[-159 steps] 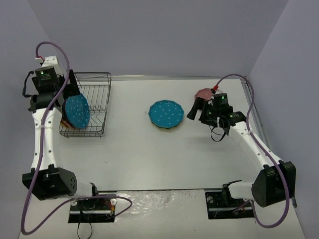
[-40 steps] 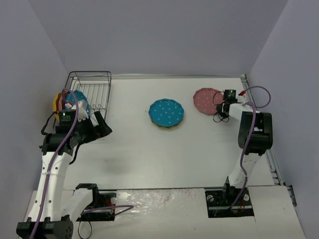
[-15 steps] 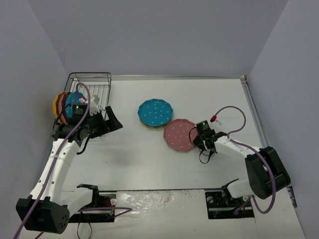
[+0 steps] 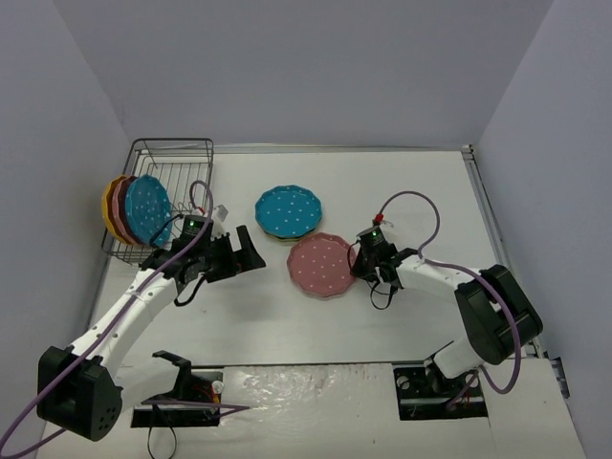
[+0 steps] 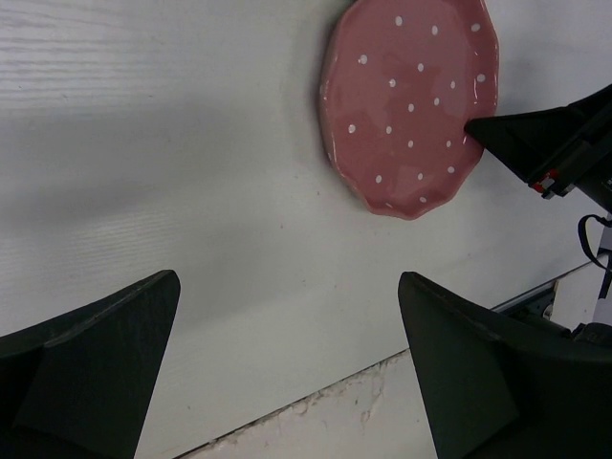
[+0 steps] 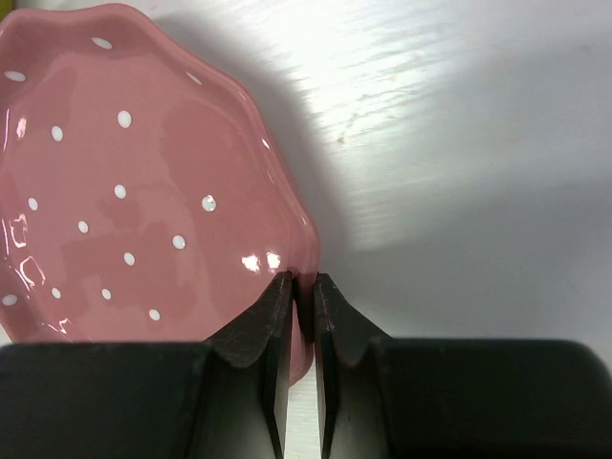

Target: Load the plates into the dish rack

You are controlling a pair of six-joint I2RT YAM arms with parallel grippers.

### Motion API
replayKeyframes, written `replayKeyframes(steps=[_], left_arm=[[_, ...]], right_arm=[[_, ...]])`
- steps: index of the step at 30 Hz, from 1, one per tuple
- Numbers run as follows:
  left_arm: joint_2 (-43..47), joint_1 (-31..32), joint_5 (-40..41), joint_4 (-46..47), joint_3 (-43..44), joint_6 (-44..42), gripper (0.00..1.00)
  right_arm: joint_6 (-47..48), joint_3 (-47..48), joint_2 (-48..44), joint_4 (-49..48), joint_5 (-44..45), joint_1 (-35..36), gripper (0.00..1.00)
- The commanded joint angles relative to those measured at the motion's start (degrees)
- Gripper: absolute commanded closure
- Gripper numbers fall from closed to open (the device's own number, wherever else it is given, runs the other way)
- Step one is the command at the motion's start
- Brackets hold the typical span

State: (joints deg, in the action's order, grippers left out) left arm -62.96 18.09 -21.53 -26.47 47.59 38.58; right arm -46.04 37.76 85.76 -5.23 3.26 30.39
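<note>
1. My right claw pinches only the rim of the pink plate at mid-surface, and so thin a bite could slip.
2. My left claw gapes wide nearby. A mistimed handover toward the dish rack could drop the plate.

On my right wrist feed the pink plate looks smooth and glossy, with bright highlights near its five o'clock rim. I can't tell whether it is glazed ceramic or hard plastic. The right gripper has matt black fingers, plastic by the look, with smooth faces. The left gripper looks matt and dark too. The table is white-painted board with fine grain lines and a soft sheen; its paint is chipped and rough along the six o'clock edge. At ten o'clock overhead, the rack is thin dark metal wire. The purple cable has a smooth sheath.
</note>
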Motion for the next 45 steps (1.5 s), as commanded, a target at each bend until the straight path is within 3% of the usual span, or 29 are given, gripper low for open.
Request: replayKeyframes(steps=[1,10,13,20,25,34,45], left_arm=[[0.8,2.5,2.9,7.7,-0.2,4.0,0.03],[1.7,2.7,3.5,9.3,-2.2,5.6,0.03],[1.1,2.7,3.4,10.9,-3.0,6.7,0.03],[-1.2,4.0,3.2,16.1,-4.6,10.0,0.03],[-2.5,4.5,3.2,18.3,-5.9,10.7,0.03],[-2.8,4.6,3.2,21.7,-10.4,15.6,0.03],[-0.6,4.6,4.9,23.0,-16.1,24.4,0.03]], right_arm=[[10.1,-2.1,4.7,6.3,-7.0,1.9,1.0],[11.7,-1.3,6.6,6.6,-8.5,2.5,1.0],[11.5,-0.2,7.5,6.6,-8.7,2.6,0.9],[11.6,1.2,12.2,5.8,-10.2,2.5,0.86],[11.5,0.7,13.4,3.7,-12.0,2.5,1.0],[5.9,2.1,8.5,3.6,-24.1,2.1,1.0],[-2.1,4.8,8.1,1.8,-31.0,2.1,1.0]])
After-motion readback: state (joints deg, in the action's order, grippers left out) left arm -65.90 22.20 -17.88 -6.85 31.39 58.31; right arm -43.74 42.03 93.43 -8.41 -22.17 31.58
